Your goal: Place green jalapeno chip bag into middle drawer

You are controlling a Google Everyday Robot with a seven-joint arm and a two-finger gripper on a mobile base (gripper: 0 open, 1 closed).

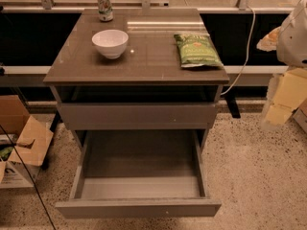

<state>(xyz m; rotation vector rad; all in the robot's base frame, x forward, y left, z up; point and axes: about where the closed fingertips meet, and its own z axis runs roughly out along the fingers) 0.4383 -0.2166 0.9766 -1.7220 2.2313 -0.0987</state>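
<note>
The green jalapeno chip bag (196,50) lies flat on the right side of the grey cabinet top (144,61). The middle drawer (139,159) is pulled out wide below, and nothing lies on its floor. Above it sits the other grey drawer (136,115) with the taller front panel, pushed in. My gripper (287,96) shows as pale yellow and white parts at the right edge of the view. It is to the right of the cabinet, above the level of its top and apart from the bag.
A white bowl (110,43) stands on the left of the cabinet top. A green-and-white drink can (104,6) stands at its back left. An open cardboard box (21,140) sits on the floor at the left. A white cable (247,47) hangs behind the cabinet's right side.
</note>
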